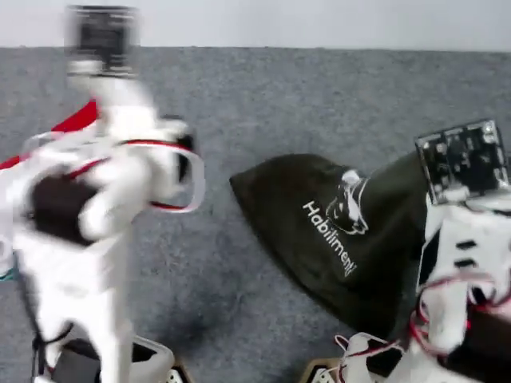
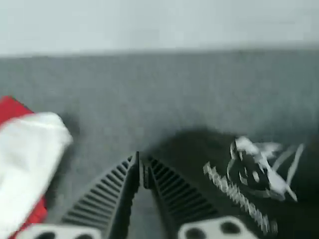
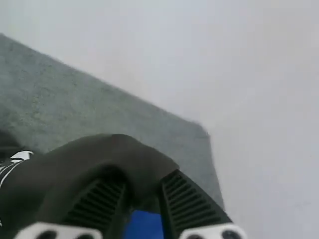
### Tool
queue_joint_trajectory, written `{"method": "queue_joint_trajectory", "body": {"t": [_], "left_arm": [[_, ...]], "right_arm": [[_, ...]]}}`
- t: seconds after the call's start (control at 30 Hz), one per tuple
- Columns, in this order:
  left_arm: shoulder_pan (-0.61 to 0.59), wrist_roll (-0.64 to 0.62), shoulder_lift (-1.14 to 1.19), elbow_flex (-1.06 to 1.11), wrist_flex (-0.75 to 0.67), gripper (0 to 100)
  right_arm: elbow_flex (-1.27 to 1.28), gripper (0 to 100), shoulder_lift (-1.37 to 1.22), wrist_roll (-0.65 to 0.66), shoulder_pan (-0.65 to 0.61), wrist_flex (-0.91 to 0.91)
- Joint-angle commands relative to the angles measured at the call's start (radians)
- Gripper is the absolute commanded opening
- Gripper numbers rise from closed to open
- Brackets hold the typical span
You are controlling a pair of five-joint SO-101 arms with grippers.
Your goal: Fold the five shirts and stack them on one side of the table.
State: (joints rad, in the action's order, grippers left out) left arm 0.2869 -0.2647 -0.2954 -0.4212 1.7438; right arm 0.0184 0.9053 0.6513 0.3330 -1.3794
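**High view: dark shirt (image 1: 319, 231) may get dragged**

High view: the shirt lies mid-surface (image 1: 263, 88), partly hidden by the right arm (image 1: 463, 263); a careless pull could crumple it.
Left wrist view: left hand (image 2: 142, 169) is narrow and empty.
Right wrist view: cloth lies against the right hand (image 3: 144, 174); whether it holds, I cannot tell.

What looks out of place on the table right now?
The dark shirt lies bunched and slanted on the table, unfolded, with one edge pinched up in the right gripper. Toward the left side, a red shirt sticks out unevenly from under a white shirt, so that pile looks untidy.
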Motion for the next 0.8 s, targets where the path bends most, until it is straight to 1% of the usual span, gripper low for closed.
{"method": "queue_joint_trajectory", "body": {"t": [0.0,0.07,0.13,0.23,0.43,0.57,0.67,0.77], "left_arm": [[0.081,-0.071,0.071,0.148,0.008,13],[0.086,-0.157,0.14,0.203,0.009,20],[0.092,-0.199,0.219,0.237,0.011,23],[0.097,-0.201,0.344,0.266,0.011,23],[0.152,-0.201,0.643,0.263,0.005,23],[0.147,-0.201,0.872,0.177,-0.011,23],[0.14,-0.201,1.04,0.048,0.008,23],[0.138,-0.201,1.162,-0.093,0.014,23]], "right_arm": [[0.12,1.0,-0.004,-0.006,0.01,0.077],[0.213,1.0,-0.007,-0.014,0.01,0.113],[0.302,1.0,-0.045,-0.02,0.008,0.133],[0.364,1.0,-0.162,-0.058,0.008,0.173],[0.334,1.0,-0.395,-0.057,0.015,0.197],[0.276,1.0,-0.463,-0.057,0.012,0.194],[0.249,1.0,-0.484,-0.057,0.01,0.194],[0.245,1.0,-0.49,-0.055,0.01,0.193]]}}
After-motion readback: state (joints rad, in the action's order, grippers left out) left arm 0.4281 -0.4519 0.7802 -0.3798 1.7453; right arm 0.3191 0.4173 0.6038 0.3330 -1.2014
